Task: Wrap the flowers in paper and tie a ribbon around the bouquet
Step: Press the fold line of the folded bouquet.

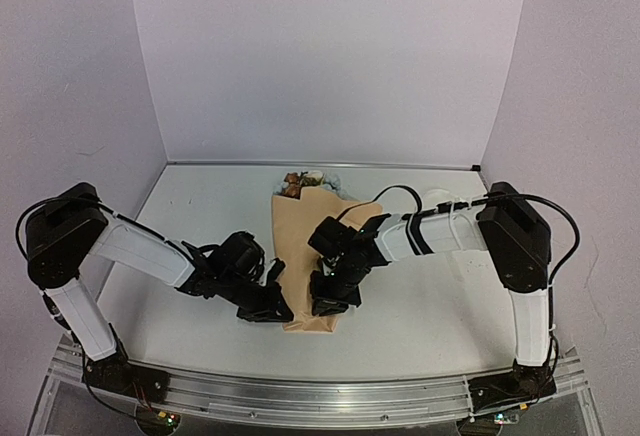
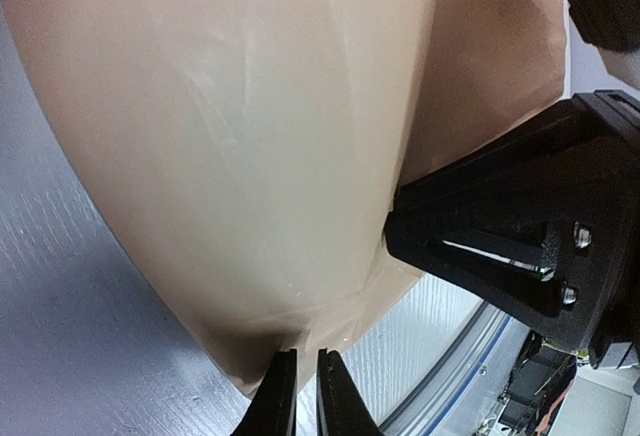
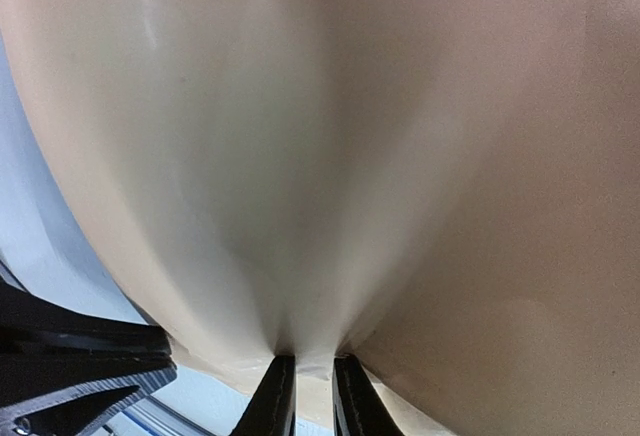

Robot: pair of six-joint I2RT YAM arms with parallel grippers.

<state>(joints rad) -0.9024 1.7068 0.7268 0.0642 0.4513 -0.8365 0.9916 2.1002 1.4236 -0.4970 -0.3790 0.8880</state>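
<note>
The wrapping step is in hand: the paper lies in the middle of the counter, already folded over into a rough cone, its wide end toward the far edge and its narrow end toward the near edge. The flowers show only as heads poking out at the wide end; their stems are hidden under the paper. The right claw is almost closed and pinches the paper's near edge, which puckers into its tips. The left claw stands just beside it with only a slit between its tips at the same edge, and whether it grips cannot be told. No ribbon is seen around the cone, so tying is probably not begun. The next move likely calls for tightening the narrow end without letting the fold spring open
</note>
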